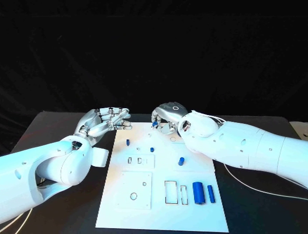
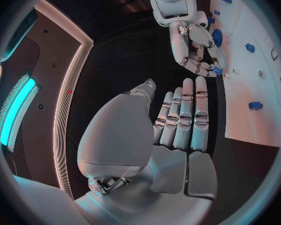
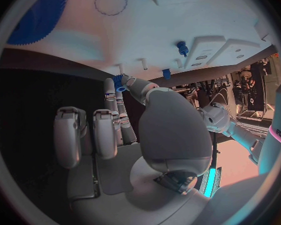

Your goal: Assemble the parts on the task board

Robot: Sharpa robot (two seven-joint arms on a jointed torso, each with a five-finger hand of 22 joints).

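The white task board (image 1: 164, 204) lies in the middle of the black table. My right hand (image 1: 166, 117) hovers over the board's far edge and pinches a small blue part (image 1: 155, 125) between thumb and fingers; the same part (image 3: 118, 80) shows at the fingertips in the right wrist view. My left hand (image 1: 108, 119) hangs just off the board's far left corner, fingers stretched side by side and holding nothing (image 2: 181, 120). Small blue pegs (image 1: 127, 142) (image 1: 152, 149) stand on the board's far half, and another blue part (image 1: 181, 161) lies near its middle.
Two longer blue cylinders (image 1: 198, 192) (image 1: 211, 193) lie at the board's near right, beside rectangular slots (image 1: 171, 192). A blue gear (image 3: 40, 15) sits on the board under the right hand. White cables (image 1: 266, 187) trail over the table on the right.
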